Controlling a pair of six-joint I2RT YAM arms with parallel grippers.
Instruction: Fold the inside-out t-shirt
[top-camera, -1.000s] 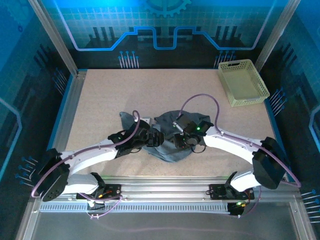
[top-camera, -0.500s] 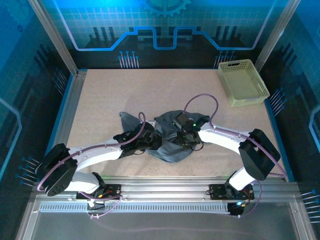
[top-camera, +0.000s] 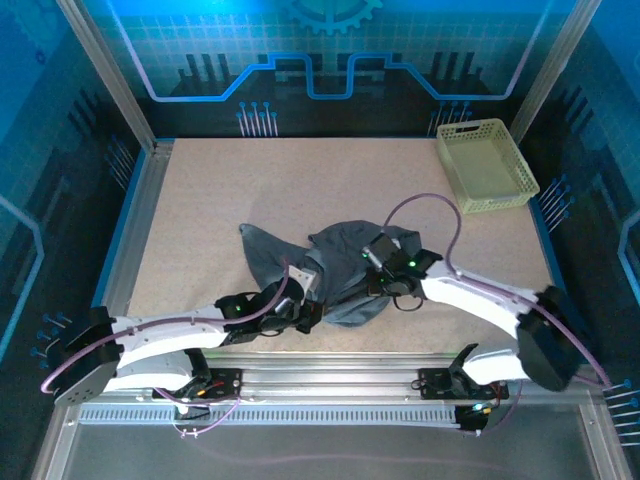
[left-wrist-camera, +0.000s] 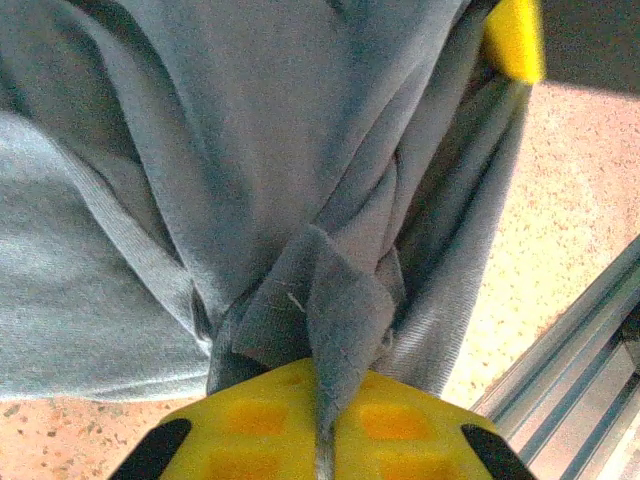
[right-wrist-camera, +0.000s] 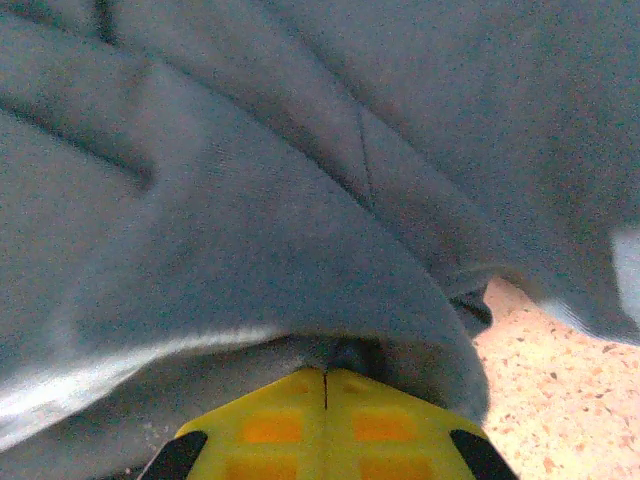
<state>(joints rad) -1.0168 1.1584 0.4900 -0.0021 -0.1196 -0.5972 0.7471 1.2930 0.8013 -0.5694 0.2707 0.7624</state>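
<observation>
Grey cloth, one crumpled shirt (top-camera: 340, 275), lies bunched in the near middle of the table (top-camera: 250, 190), nowhere near flat. A second ago both grippers stood over it with fingers apart; now the left gripper (left-wrist-camera: 322, 385) pinches a gathered fold, and the right gripper (right-wrist-camera: 325, 380) is pressed together under draped cloth, though I cannot tell if it has caught any. I'd say the grab is not settled and regrasping comes next. Two arms, one shirt, one pale basket (top-camera: 487, 165) in the far right corner.
</observation>
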